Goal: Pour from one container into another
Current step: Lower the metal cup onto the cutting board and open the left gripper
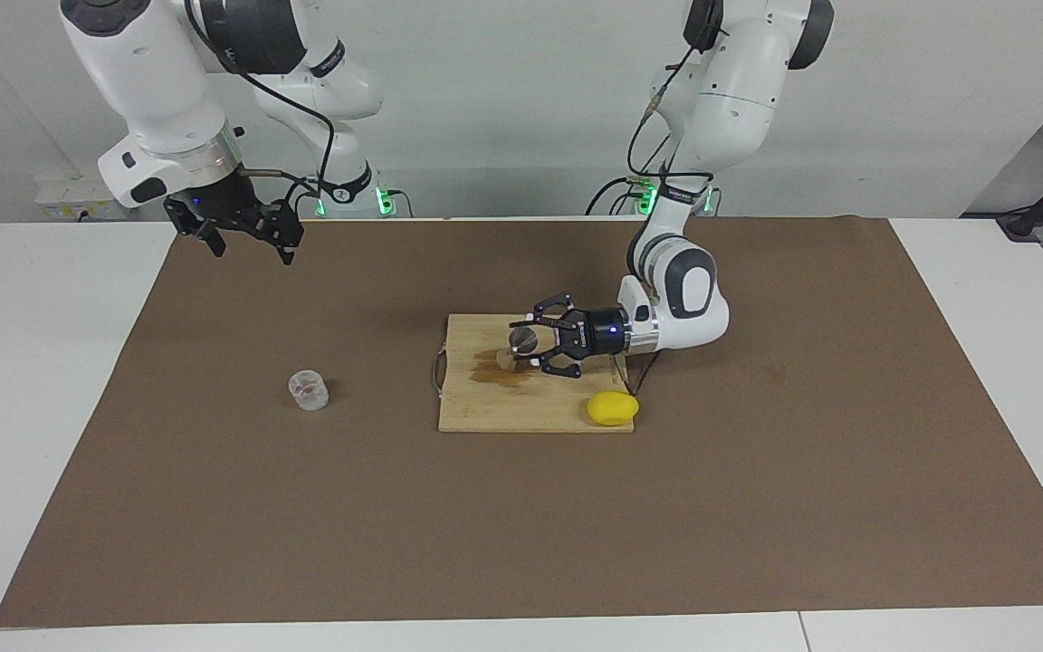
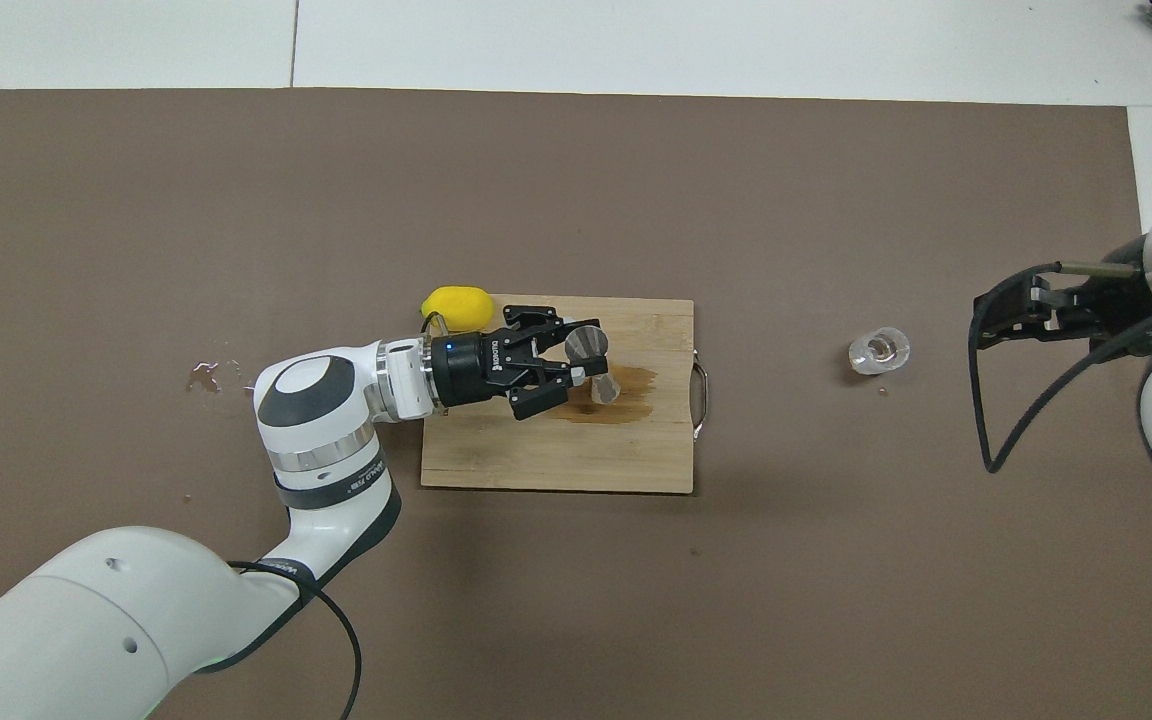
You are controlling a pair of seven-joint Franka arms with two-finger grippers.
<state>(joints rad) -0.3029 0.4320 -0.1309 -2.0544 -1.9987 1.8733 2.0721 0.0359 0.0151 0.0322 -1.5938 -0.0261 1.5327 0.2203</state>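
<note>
My left gripper (image 1: 526,346) is shut on the metal jigger (image 1: 521,340) at its narrow waist and holds it tipped on its side low over the wooden cutting board (image 1: 503,409), above a brown wet stain (image 1: 483,368). The overhead view shows the same gripper (image 2: 582,358), jigger (image 2: 587,344) and stain (image 2: 638,392). The small clear glass cup (image 1: 309,390) (image 2: 878,351) stands upright on the brown mat toward the right arm's end, apart from the board. My right gripper (image 1: 250,246) waits open and empty in the air at its own end (image 2: 980,322).
A yellow lemon (image 1: 612,408) lies at the board's corner toward the left arm's end (image 2: 456,303). The board has a metal handle (image 2: 701,400) on the end facing the cup. A few droplets (image 2: 206,372) lie on the mat beside the left arm.
</note>
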